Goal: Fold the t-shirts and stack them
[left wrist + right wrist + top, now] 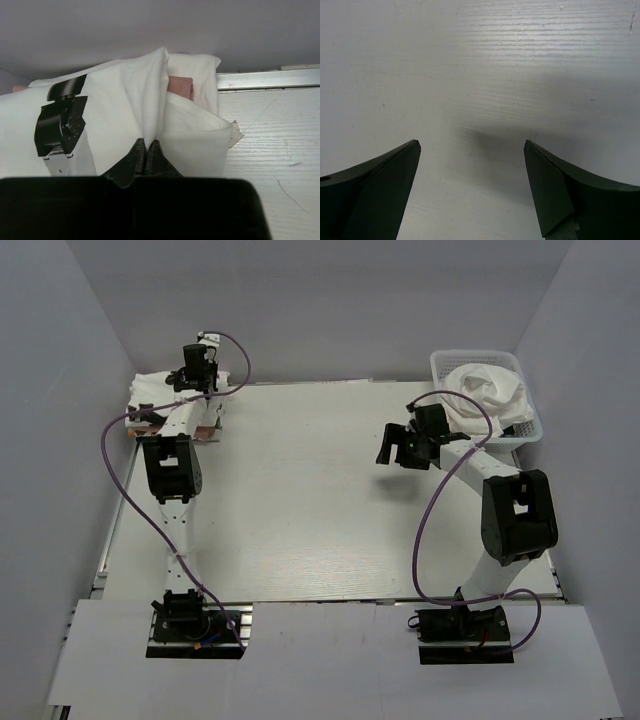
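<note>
So the left gripper (146, 153) is pinched tight on a ridge of the rumpled white t-shirt (120, 100), black print showing at frame left. The right gripper (472, 165) hangs wide open over the table (480, 60).

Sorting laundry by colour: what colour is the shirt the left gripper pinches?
White; the t-shirt in the left gripper shows best in the left wrist view.

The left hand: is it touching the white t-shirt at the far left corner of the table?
Touching. The left wrist view shows the left hand shut on a raised fold of the white t-shirt, with the cloth pinched in it.
</note>
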### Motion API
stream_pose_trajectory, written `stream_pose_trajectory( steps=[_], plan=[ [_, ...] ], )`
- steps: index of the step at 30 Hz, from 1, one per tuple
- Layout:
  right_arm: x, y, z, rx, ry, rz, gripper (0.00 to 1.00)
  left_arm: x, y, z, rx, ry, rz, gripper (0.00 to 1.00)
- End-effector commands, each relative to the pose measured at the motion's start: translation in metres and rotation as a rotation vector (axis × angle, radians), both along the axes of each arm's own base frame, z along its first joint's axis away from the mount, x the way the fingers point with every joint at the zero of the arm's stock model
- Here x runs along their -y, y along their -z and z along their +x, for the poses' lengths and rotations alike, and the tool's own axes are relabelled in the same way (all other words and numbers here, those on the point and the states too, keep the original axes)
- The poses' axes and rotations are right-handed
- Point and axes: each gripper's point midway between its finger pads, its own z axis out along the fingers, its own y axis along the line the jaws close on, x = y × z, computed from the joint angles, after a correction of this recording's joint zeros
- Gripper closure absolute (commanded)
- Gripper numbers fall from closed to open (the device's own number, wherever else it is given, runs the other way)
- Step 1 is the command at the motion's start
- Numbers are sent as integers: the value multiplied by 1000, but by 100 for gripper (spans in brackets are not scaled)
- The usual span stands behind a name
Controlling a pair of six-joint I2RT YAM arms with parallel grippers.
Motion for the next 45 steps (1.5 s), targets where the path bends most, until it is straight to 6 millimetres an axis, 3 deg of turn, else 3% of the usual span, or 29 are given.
stream_pose_trajectory(
  steps=[1, 4, 8, 10, 12, 13, 14, 16, 17, 18, 19, 20, 21, 23, 24, 27, 28, 29, 30, 31, 32, 33, 34, 37, 43, 45],
  plan=[
    [-4, -15, -5, 38, -9, 42, 10, 19, -94, -5, 160, 78, -26, 100],
    [-6, -14, -8, 32, -13, 53, 10, 28, -90, -8, 140, 105, -20, 100],
    [-3, -14, -8, 39, -4, 46, 10, 38, -68, -12, 93, 137, -23, 100],
    [-2, -14, -7, 40, -1, 41, 10, 46, -50, -17, 54, 150, -27, 100],
    [-1, -11, -7, 31, -1, 34, 10, 40, -26, -14, 25, 122, -15, 100],
    [0, -11, -7, 29, 4, 28, 10, 38, -18, -14, 5, 112, -11, 94],
    [-2, -11, -7, 28, 0, 28, 10, 37, -7, -16, -24, 103, -8, 74],
    [2, -10, -7, 25, 6, 18, 10, 35, 8, -17, -60, 95, -5, 65],
    [3, -8, -7, 22, 8, 14, 10, 35, 16, -19, -81, 95, -5, 50],
    [3, -9, -7, 21, 7, 9, 10, 35, 20, -21, -91, 95, -5, 42],
    [3, -9, -8, 21, 8, 8, 10, 35, 20, -21, -91, 95, -5, 31],
    [4, -10, -7, 24, 7, 9, 10, 35, 8, -22, -79, 95, -5, 19],
    [2, -10, -7, 23, 5, 10, 10, 36, 3, -22, -68, 90, -14, 0],
    [1, -13, -5, 35, 2, 20, 10, 36, -15, -22, -39, 85, -23, 0],
    [-1, -15, -5, 40, -6, 27, 10, 36, -38, -24, -4, 86, -23, 0],
    [-5, -23, -4, 59, -16, 43, 10, 37, -75, -29, 56, 73, -50, 0],
    [-6, -23, -4, 59, -18, 51, 10, 29, -96, -38, 81, 68, -54, 0],
    [-7, -26, -3, 70, -21, 57, 10, 38, -105, -42, 93, 106, -90, 0],
    [-6, -27, -5, 72, -21, 57, 10, 29, -114, -46, 113, 108, -110, 0],
    [-7, -27, -5, 71, -18, 60, 10, 29, -107, -54, 98, 107, -111, 0],
    [-8, -27, -5, 71, -19, 65, 10, 17, -129, -62, 140, 77, -100, 0],
    [-8, -27, -7, 71, -25, 68, 10, 10, -135, -65, 162, 66, -97, 0],
    [-8, -26, -8, 71, -26, 67, 10, 2, -124, -72, 137, 39, -102, 0],
    [-10, -29, -9, 76, -31, 75, 10, -28, -119, -81, 115, -24, -123, 0],
    [-8, -25, -2, 61, -22, 59, 10, -93, -64, -90, 24, -123, -157, 0],
    [-8, -22, -1, 44, -18, 50, 10, -102, -54, -88, 13, -114, -176, 0]
  ],
)
